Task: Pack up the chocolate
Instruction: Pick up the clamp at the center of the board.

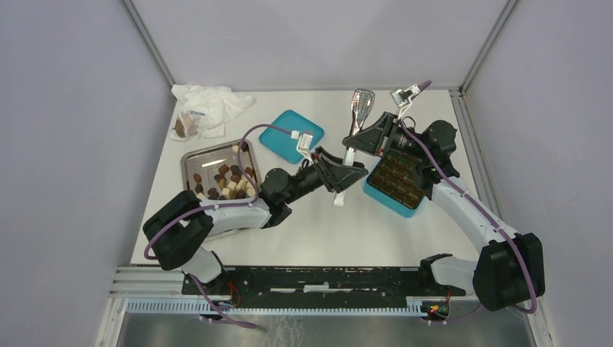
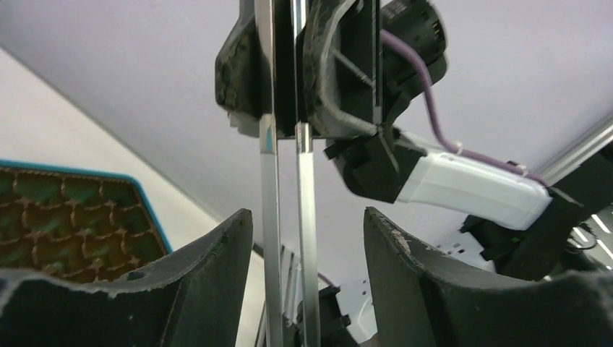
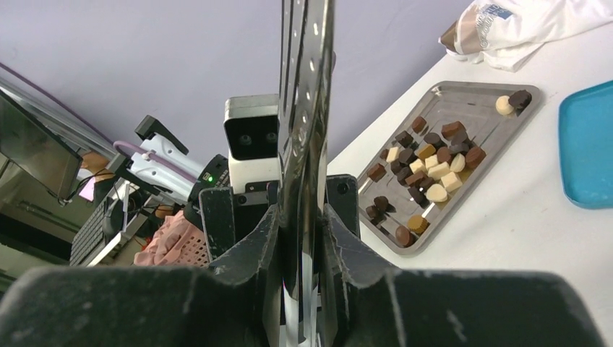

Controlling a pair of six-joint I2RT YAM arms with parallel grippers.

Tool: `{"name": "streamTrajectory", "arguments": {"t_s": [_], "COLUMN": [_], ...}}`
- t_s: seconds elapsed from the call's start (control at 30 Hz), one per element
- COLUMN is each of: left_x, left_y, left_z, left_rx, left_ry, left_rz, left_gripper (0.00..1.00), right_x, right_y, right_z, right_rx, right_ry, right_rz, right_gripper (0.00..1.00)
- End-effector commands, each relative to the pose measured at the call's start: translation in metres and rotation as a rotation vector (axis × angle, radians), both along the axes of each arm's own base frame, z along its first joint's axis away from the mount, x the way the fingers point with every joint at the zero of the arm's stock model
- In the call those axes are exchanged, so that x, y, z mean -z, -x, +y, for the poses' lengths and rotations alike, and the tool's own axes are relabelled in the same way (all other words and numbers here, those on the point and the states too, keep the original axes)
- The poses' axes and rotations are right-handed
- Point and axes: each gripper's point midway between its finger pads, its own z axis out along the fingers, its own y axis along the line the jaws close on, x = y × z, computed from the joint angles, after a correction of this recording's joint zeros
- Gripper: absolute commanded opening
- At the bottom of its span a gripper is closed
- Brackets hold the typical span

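Note:
The chocolate [image 1: 231, 181] [image 3: 426, 170] is a heap of small dark, light brown and cream pieces in a steel tray [image 1: 195, 155] [image 3: 463, 90] at the left. Steel tongs [image 1: 363, 101] [image 3: 307, 87] hang above the table's middle. My right gripper [image 1: 359, 141] [image 3: 300, 217] is shut on their two blades. My left gripper [image 1: 352, 173] [image 2: 307, 217] is open around the tongs' arms [image 2: 269, 217], with a gap on each side. Neither gripper holds chocolate.
A teal box with brown grid dividers [image 1: 396, 179] [image 2: 65, 224] sits under the right arm. Its teal lid [image 1: 290, 135] [image 3: 587, 144] lies between tray and tongs. A crumpled white bag [image 1: 209, 105] [image 3: 520, 25] is at the back left corner.

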Motion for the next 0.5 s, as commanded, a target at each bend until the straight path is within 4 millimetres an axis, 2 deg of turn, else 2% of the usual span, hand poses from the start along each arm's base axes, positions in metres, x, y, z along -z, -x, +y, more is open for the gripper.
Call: {"name": "streamTrajectory", "arguments": {"t_s": [0.0, 0.17, 0.47], "left_x": [-0.004, -0.002, -0.016], "left_y": [-0.001, -0.008, -0.011], "left_z": [-0.003, 0.000, 0.005], "left_rx": [-0.038, -0.084, -0.123], "left_ry": [-0.074, -0.103, -0.091], "left_rz": [-0.060, -0.052, -0.086], "left_gripper": [0.62, 0.61, 0.66], "right_x": [-0.016, -0.013, -0.007], "right_y": [-0.003, -0.007, -0.009], "right_z": [-0.003, -0.004, -0.004], "right_rx": [0.040, 0.060, 0.070], "right_ry": [-0.004, 0.025, 0.046], "right_rz": [-0.057, -0.056, -0.044], "right_gripper": [0.22, 0.22, 0.23]}}
